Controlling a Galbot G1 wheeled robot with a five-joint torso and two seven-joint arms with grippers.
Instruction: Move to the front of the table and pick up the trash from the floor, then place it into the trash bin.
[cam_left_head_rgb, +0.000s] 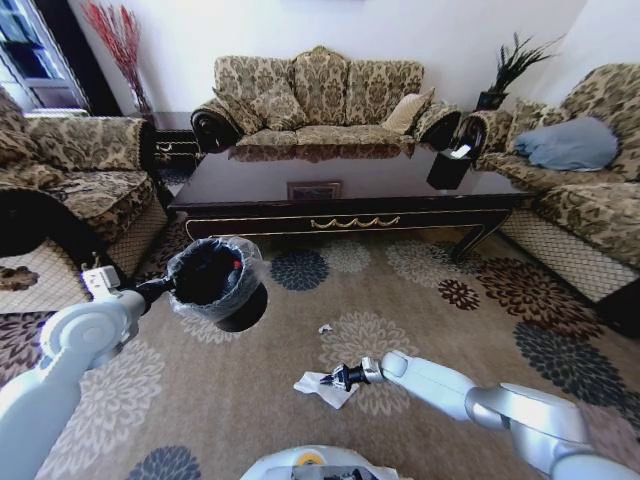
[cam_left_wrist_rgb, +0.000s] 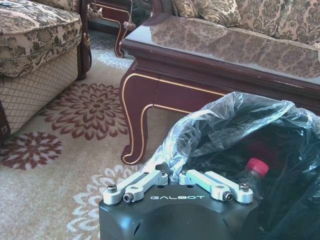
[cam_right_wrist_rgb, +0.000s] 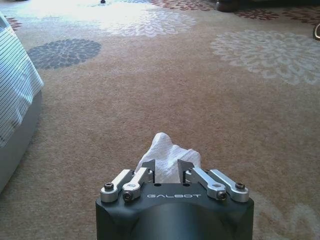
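Observation:
The crumpled white paper (cam_left_head_rgb: 318, 390) (cam_right_wrist_rgb: 165, 147) lies on the patterned floor (cam_left_head_rgb: 440, 330) in front of me. My right gripper (cam_left_head_rgb: 330, 378) (cam_right_wrist_rgb: 167, 167) is down at it, fingers partly open at its near edge. My left gripper (cam_left_head_rgb: 165, 287) (cam_left_wrist_rgb: 173, 175) is shut on the bagged rim of the black trash bin (cam_left_head_rgb: 215, 278) (cam_left_wrist_rgb: 235, 125), holding it to my left. A clear bottle with a red cap (cam_left_wrist_rgb: 256, 169) lies inside the bin. A tiny white scrap (cam_left_head_rgb: 325, 328) rests on the carpet between the bin and the paper. The dark table (cam_left_head_rgb: 350, 222) stands beyond.
Patterned sofas surround the table at the left (cam_left_head_rgb: 80, 170), back (cam_left_head_rgb: 320, 100) and right (cam_left_head_rgb: 580, 170). A black tissue box (cam_left_head_rgb: 447, 165) sits on the table's right end. The table's carved leg (cam_left_wrist_rgb: 135, 130) is close behind the bin. Open carpet lies to my right.

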